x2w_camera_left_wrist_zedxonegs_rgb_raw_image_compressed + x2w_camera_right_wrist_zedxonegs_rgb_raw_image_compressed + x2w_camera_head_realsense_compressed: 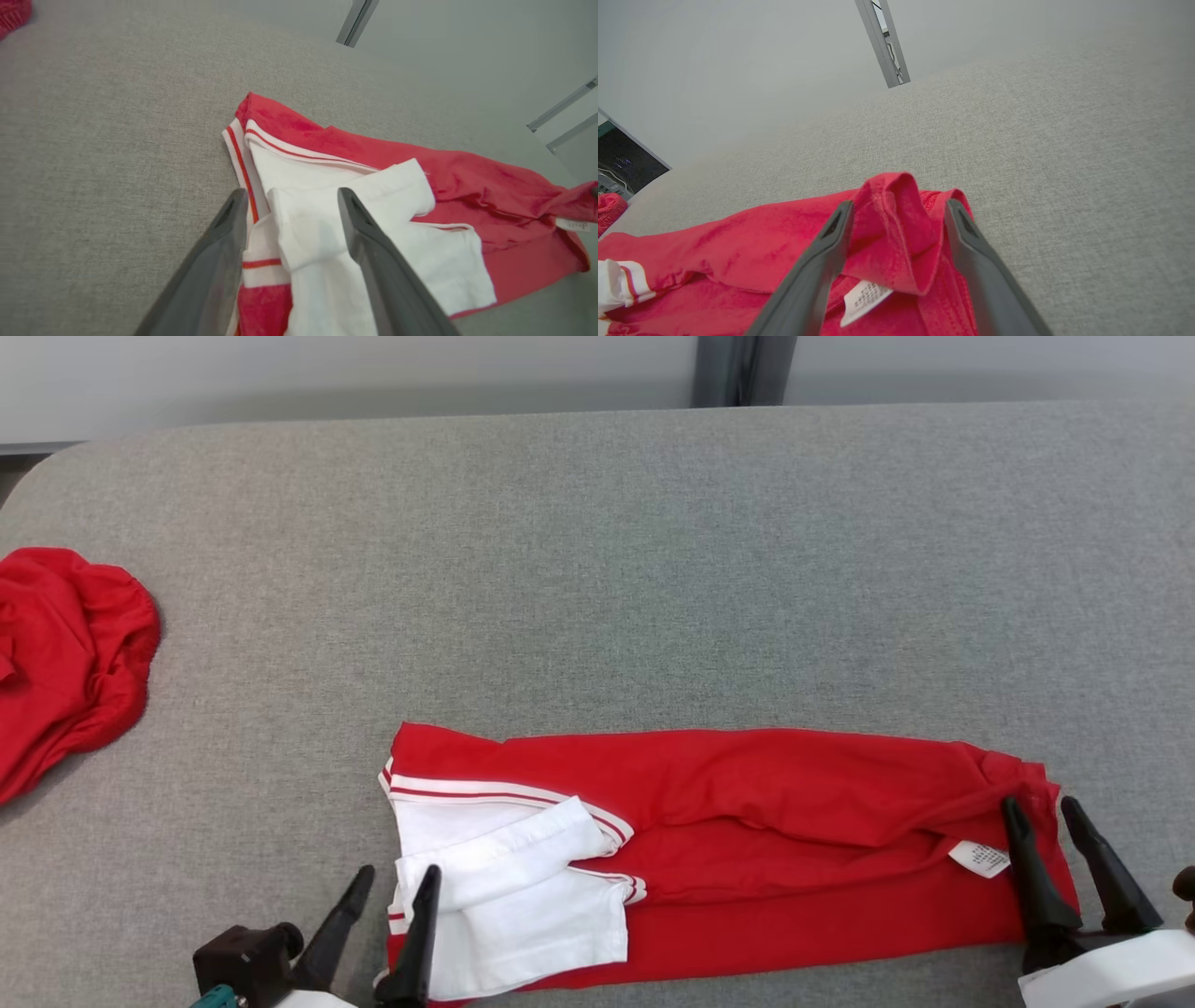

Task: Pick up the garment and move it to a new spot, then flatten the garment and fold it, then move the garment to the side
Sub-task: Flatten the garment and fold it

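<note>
A red knit garment with white, red-striped sleeves [775, 803] lies folded into a long band on the near part of the grey fabric-covered counter [597, 569]. Its long axis runs left to right across the head view. The white sleeves [504, 887] are at the left end, and the hem with a small white label [980, 859] is at the right end.

The left end effector [398, 873] stands wide at the sleeve end, gripping nothing. The right end effector [1040, 805] stands wide at the hem end, its fingers either side of a raised ridge of red cloth without pinching it. A second crumpled red cloth [65, 653] lies well apart at the counter's left edge.
</note>
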Tool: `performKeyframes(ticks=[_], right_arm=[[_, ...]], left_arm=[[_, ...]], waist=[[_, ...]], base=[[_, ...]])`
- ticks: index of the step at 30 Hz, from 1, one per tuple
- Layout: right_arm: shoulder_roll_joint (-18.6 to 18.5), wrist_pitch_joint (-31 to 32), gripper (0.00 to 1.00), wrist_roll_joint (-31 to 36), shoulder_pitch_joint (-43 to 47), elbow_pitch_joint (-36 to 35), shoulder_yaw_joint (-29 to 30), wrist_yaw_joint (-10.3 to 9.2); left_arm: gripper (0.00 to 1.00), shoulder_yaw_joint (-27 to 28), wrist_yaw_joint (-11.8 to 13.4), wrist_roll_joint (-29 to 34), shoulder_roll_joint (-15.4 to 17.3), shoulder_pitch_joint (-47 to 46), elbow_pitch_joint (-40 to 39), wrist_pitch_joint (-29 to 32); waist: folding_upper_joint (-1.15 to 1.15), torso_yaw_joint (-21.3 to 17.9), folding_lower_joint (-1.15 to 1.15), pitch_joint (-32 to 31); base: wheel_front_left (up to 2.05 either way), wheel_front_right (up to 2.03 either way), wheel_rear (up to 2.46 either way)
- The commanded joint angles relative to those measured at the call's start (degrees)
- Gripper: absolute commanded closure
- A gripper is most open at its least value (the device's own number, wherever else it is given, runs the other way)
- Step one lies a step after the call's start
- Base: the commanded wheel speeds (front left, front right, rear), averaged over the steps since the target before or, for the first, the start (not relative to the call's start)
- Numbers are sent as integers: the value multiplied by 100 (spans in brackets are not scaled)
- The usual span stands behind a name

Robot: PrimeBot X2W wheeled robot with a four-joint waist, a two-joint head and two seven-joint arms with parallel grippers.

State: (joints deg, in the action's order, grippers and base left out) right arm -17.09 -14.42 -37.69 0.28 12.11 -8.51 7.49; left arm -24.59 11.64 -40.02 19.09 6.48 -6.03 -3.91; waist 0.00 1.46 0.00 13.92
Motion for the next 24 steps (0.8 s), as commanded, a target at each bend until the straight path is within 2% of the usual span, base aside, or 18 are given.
performKeyframes(ticks=[1, 10, 16, 24], right_arm=[[69, -69, 0, 286, 25, -132, 156, 1], [803, -82, 0, 1685, 33, -1211, 1002, 1], [970, -83, 0, 2139, 165, -1292, 1065, 1], [1002, -84, 0, 2310, 334, -1029, 922, 1]], left_arm=[[0, 64, 91, 151, -13, -147, 77, -189], [0, 338, 410, 828, -276, -440, 147, -1046], [0, 798, 283, 1339, -564, -544, 42, -1128], [0, 1196, 190, 1968, -608, -200, 273, -1132]], waist=[[0, -21, 0, -33], [0, -120, 0, -334], [0, -132, 0, -655], [0, -195, 0, -964]], base=[[0, 0, 0], [0, 0, 0], [0, 0, 0], [0, 0, 0]])
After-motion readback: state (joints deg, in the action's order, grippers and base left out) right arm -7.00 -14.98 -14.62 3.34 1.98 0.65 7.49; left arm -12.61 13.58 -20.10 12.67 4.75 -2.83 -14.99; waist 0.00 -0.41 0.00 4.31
